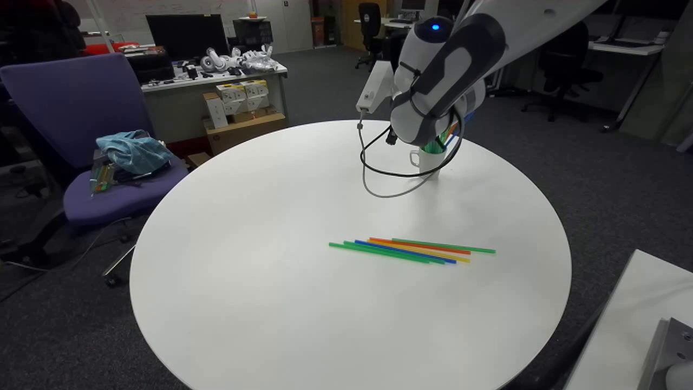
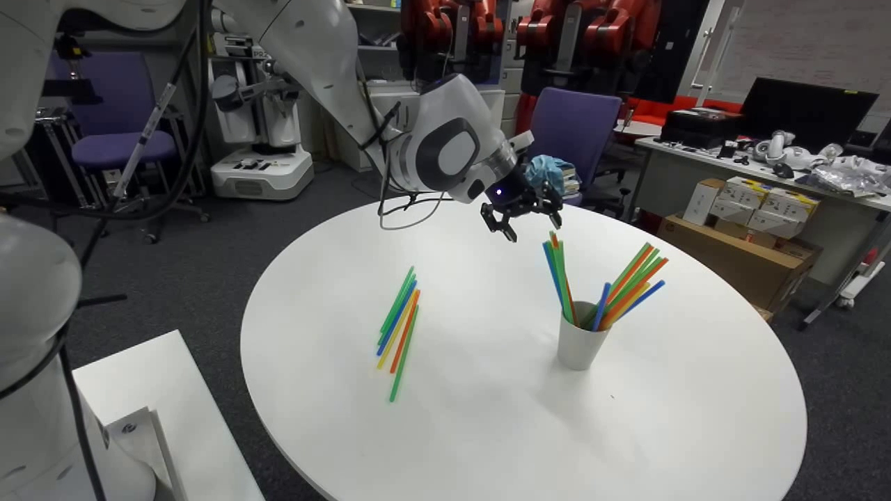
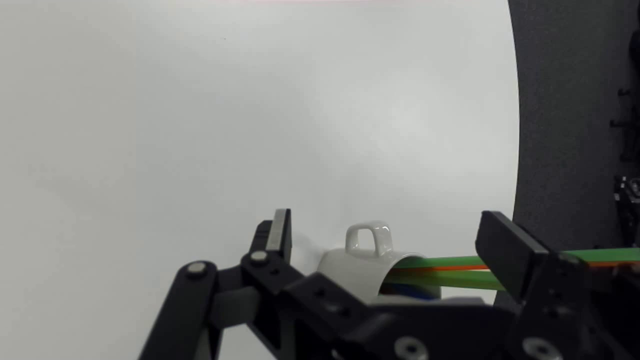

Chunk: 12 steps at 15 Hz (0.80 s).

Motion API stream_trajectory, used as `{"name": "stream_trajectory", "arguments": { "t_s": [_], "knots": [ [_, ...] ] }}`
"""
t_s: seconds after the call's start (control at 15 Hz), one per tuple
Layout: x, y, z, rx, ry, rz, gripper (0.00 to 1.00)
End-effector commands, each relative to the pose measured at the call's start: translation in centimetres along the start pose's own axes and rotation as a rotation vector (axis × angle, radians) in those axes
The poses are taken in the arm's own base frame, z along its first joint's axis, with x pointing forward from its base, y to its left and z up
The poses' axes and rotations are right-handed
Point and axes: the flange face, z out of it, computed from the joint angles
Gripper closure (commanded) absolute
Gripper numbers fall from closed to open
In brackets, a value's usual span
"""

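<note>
My gripper (image 2: 534, 230) is open with nothing between its fingers, above the table and beside a white mug (image 2: 579, 350). The mug stands upright and holds several green, orange, blue and yellow straws (image 2: 633, 282). In the wrist view the mug (image 3: 347, 272) with its handle shows beyond the open fingers (image 3: 386, 225), and one finger partly covers the straws (image 3: 445, 262). In an exterior view the mug (image 1: 431, 162) is partly behind cables, and the arm hides the gripper. Several loose straws (image 1: 406, 252) in green, blue, yellow and orange lie side by side on the table, also seen in an exterior view (image 2: 399, 327).
The round white table (image 1: 243, 260) carries the mug and straws. Black and grey cables (image 1: 379, 173) hang from the arm near the mug. A purple chair (image 1: 81, 103) with a blue cloth and a desk (image 2: 696, 156) with a monitor and boxes stand beyond the table.
</note>
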Motion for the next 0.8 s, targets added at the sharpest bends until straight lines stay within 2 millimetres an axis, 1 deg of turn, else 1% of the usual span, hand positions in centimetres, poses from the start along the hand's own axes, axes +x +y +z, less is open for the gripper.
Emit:
{"name": "stream_trajectory", "arguments": {
  "t_s": [0.0, 0.53, 0.6, 0.67, 0.73],
  "knots": [
    [0.4, -1.8, -1.3, 0.021, -0.039, -0.004, 0.0],
    [1.6, -4.1, -1.5, 0.058, 0.008, -0.019, 0.0],
    [1.7, -4.3, -1.5, 0.061, 0.013, -0.024, 0.02],
    [1.9, -4.5, -1.4, 0.062, 0.019, -0.03, 0.23],
    [2.0, -4.5, -1.4, 0.061, 0.022, -0.04, 0.27]
  ]
}}
